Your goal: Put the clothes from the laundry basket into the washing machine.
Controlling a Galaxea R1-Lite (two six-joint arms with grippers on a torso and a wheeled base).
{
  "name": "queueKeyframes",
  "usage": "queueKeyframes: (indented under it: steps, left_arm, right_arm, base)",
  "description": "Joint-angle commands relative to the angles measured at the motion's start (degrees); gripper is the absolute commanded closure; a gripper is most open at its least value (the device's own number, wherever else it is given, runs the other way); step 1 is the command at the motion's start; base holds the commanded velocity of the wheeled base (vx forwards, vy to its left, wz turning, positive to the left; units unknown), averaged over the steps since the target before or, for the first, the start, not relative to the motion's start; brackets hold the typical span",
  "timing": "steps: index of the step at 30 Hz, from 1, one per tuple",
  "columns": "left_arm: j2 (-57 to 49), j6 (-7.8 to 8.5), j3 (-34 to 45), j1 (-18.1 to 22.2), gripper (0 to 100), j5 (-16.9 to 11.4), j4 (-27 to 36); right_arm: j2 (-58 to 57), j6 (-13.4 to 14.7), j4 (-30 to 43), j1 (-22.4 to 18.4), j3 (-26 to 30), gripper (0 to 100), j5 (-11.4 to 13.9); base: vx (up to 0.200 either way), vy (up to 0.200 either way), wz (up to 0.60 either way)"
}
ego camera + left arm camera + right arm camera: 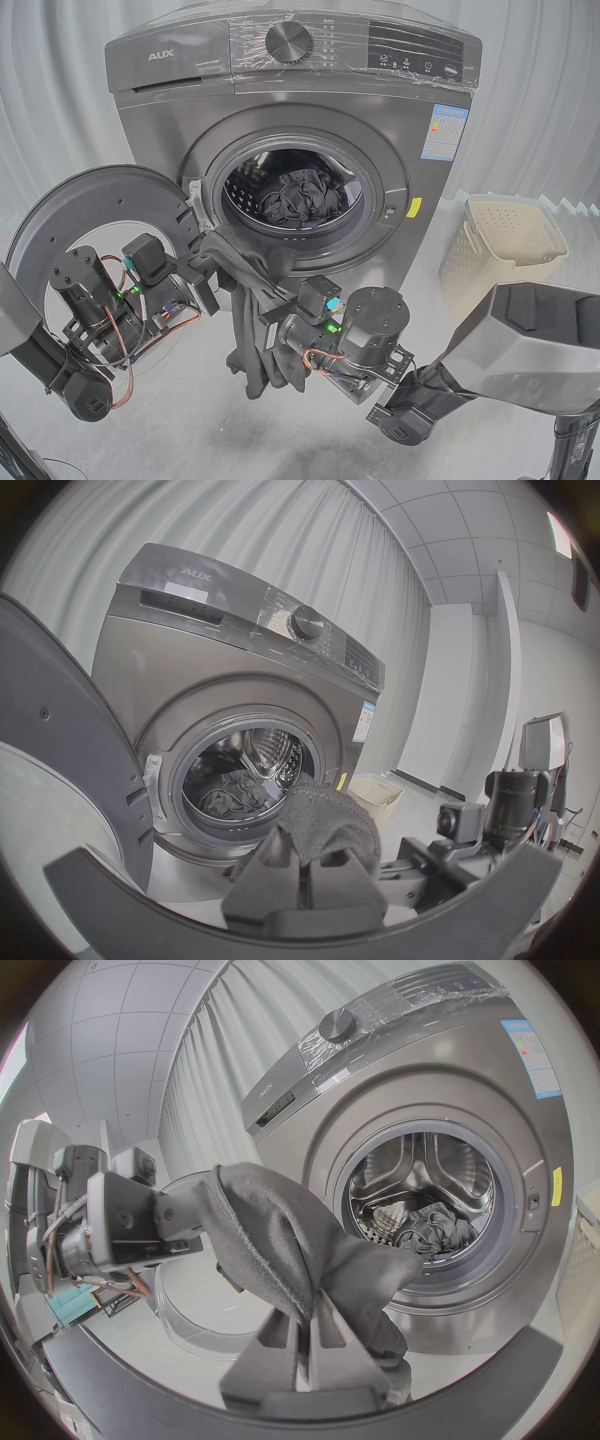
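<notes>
Cloth (250, 337), dark, soft and floppy, hangs just in front of the washing machine (400, 156), with my left gripper (306, 849) and right gripper (306, 1316) both pinched tight on its top. I think its long tail could catch the round rim (350, 240), and the open door (94, 194) stands close on my left.
</notes>
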Motion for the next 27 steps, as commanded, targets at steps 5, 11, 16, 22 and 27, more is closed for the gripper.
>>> queueKeyframes:
  steps: [5, 11, 16, 22, 27]
  left_arm:
    - [0.9, -1.40, 0.8, 0.9, 0, -0.7, 0.0]
    - [4.7, -2.37, 0.6, 3.0, 0, -0.6, -0.1]
    - [7.6, -2.19, 0.8, 4.8, 0, -0.7, -0.1]
    - [9.6, -2.19, 0.8, 5.8, 0, -0.7, -0.1]
    - [13.9, -1.66, 0.4, 8.8, 0, -0.8, -0.1]
  right_arm:
    - [-8.9, 0.3, -0.1, -0.5, 6.7, 100, -0.3]
    - [-12.7, 0.7, 0.0, -2.1, 7.3, 100, -0.1]
    - [-14.8, 1.0, 0.0, -3.2, 8.2, 100, 0.3]
    - [-15.6, 1.1, -0.1, -3.2, 8.4, 100, 0.2]
    - [-16.3, 1.7, -0.3, -3.1, 8.4, 100, 0.4]
  base:
    - [0.000, 0.000, 0.00]
    - [0.000, 0.000, 0.00]
    - [0.000, 0.000, 0.00]
    - [0.000, 0.000, 0.00]
    - [0.000, 0.000, 0.00]
